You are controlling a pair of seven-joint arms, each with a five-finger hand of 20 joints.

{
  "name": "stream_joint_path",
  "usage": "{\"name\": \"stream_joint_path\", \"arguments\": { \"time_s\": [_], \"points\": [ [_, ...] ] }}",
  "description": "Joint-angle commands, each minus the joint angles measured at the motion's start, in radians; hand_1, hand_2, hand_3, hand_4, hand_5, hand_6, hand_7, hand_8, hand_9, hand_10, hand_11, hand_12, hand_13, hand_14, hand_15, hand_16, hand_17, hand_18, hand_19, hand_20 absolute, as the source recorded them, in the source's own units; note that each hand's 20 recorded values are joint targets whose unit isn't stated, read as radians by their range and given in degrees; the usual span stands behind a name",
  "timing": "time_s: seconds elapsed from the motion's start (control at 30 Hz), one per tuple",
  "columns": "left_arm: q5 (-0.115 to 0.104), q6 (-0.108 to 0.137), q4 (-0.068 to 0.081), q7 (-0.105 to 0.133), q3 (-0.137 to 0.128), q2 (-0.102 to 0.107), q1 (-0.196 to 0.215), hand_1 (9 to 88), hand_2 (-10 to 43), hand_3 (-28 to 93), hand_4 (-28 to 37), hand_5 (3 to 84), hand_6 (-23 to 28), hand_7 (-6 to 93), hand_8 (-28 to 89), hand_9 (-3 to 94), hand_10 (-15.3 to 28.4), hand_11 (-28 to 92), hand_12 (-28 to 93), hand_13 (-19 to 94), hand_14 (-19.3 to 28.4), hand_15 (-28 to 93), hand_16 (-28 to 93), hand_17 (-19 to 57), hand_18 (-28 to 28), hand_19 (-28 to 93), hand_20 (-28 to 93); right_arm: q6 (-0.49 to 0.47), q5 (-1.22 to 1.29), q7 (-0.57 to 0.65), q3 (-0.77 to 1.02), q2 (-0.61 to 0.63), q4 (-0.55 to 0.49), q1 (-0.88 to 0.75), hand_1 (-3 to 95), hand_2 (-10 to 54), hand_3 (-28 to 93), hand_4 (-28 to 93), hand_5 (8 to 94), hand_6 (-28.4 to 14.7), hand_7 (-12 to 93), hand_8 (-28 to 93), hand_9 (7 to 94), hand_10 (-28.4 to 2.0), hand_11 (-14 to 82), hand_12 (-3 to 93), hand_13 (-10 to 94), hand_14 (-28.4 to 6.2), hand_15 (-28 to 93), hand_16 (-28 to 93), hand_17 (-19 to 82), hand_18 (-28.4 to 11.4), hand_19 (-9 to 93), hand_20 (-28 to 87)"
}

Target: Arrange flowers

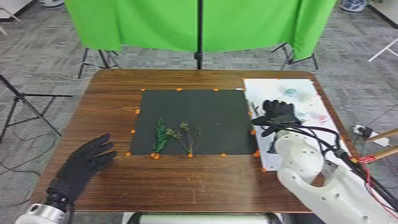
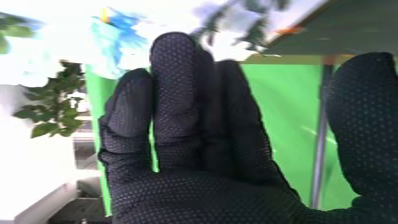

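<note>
In the head view we see the robot's right hand (image 1: 277,111) over the white sheet (image 1: 274,86), close to the side of the sheet that borders the dark mat (image 1: 173,107). The hand is wide, its fingers straight and its thumb set apart from them; we cannot tell whether it touches the sheet.

To the left of this hand and nearer the robot, a leafy green sprig (image 1: 161,135) lies on the mat, with a thinner, branching sprig (image 1: 187,136) just beside it, on the side toward the hand. Beyond the hand and slightly to its right we find a pale bluish bloom (image 1: 290,92) on the sheet; to its right and nearer the robot is a pinkish bloom (image 1: 322,118).

In the right wrist view we observe a blue flower (image 2: 120,37) near the fingertips and green leaves (image 2: 55,102) beside the fingers, on the side away from the thumb. Past the fingertips is a blurred dark-green sprig (image 2: 255,29).

The left hand (image 1: 82,162) is also wide, over the near left part of the brown table (image 1: 178,187), with both sprigs to its right.
</note>
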Motion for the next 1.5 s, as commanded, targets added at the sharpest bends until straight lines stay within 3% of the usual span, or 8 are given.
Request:
{"name": "stream_joint_path", "arguments": {
  "time_s": [0.03, 0.63, 1.03, 1.13, 1.23, 1.33, 1.5],
  "points": [
    [0.006, -0.013, 0.012, -0.005, 0.004, -0.006, 0.019, 24.6, -0.3, 71, -28.3, 29.1, 3.6, 20.2, -11, 26.7, 11.8, 21, 15, 22, 15.4, 37, -4, -8.9, 22.1, 53, 0, 0.006, -0.029, 0.001, -0.013, -0.009, 0.017, 0.009, 21.1, -9.5, 84, -28, 40.6, -10.0, 25, -14, 42.7, -15.0, 30.4, 19.0, 50, -9.4, 55, 15, 24, -19.6, 80, 33],
    [0.008, -0.013, 0.012, 0.012, 0.004, -0.006, 0.028, 24.7, -0.2, 70, -28.3, 29.1, 3.6, 20.1, -11, 26.7, 11.8, 21, 15, 22, 15.4, 37, -4, -9.0, 22.1, 53, 0, 0.004, -0.039, 0.037, -0.089, -0.012, 0.104, 0.085, 21.7, -9.5, 84, -28, 39.3, -7.6, 30, -16, 42.3, -14.6, 31.4, 19.5, 47, -9.9, 56, 15, 21, -20.5, 79, 35],
    [0.009, -0.013, 0.013, 0.022, 0.005, -0.007, 0.033, 24.7, -0.3, 71, -28.3, 29.1, 3.7, 20.0, -11, 26.7, 11.8, 21, 15, 22, 15.4, 37, -3, -8.9, 22.1, 53, 0, -0.155, 0.091, 0.031, -0.078, -0.024, 0.132, 0.133, 23.3, -9.5, 84, -28, 43.4, -6.0, 30, -17, 48.2, -14.0, 32.4, 19.4, 54, -8.7, 56, 15, 22, -20.6, 79, 36],
    [0.008, -0.011, 0.013, 0.020, 0.006, -0.005, 0.031, 24.7, -0.3, 71, -28.3, 29.1, 3.7, 20.0, -11, 26.7, 11.8, 21, 15, 22, 15.4, 37, -4, -9.0, 22.1, 53, 0, -0.183, 0.128, 0.017, -0.064, -0.033, 0.136, 0.131, 27.5, -9.5, 84, -28, 45.4, -4.5, 32, -18, 52.8, -12.9, 34.0, 19.9, 59, -6.9, 56, 17, 24, -20.9, 79, 36],
    [0.008, -0.010, 0.012, 0.019, 0.005, -0.006, 0.033, 24.6, -0.2, 70, -28.3, 29.1, 3.7, 20.0, -11, 26.7, 11.8, 21, 15, 22, 15.4, 37, -4, -8.9, 22.1, 53, 0, -0.188, 0.138, -0.006, -0.049, -0.037, 0.135, 0.117, 36.6, -9.5, 84, -28, 49.9, -1.7, 41, -21, 58.2, -10.2, 41.1, 25.8, 65, -3.1, 55, 26, 27, -19.9, 81, 36],
    [0.008, -0.010, 0.012, 0.018, 0.004, -0.008, 0.035, 24.6, -0.3, 71, -28.3, 29.2, 3.6, 20.1, -11, 26.7, 11.8, 21, 15, 22, 15.4, 37, -4, -8.9, 22.1, 53, 0, -0.227, 0.175, -0.015, -0.032, -0.046, 0.133, 0.106, 48.3, -9.5, 76, -28, 54.4, -0.8, 53, -7, 66.9, -5.2, 35.5, 43.6, 72, 1.8, 51, 38, 31, -19.0, 82, 37],
    [0.009, -0.008, 0.014, 0.016, 0.006, -0.010, 0.031, 24.6, -0.3, 71, -28.3, 29.1, 3.6, 20.2, -11, 26.7, 11.8, 21, 15, 22, 15.4, 37, -4, -8.9, 22.1, 53, 0, -0.282, 0.185, -0.038, -0.025, -0.053, 0.126, 0.080, 52.8, -9.5, 74, -28, 59.7, -0.3, 59, -4, 74.4, -3.9, 37.2, 50.1, 76, 1.3, 55, 41, 36, -17.7, 84, 39]
  ]
}}
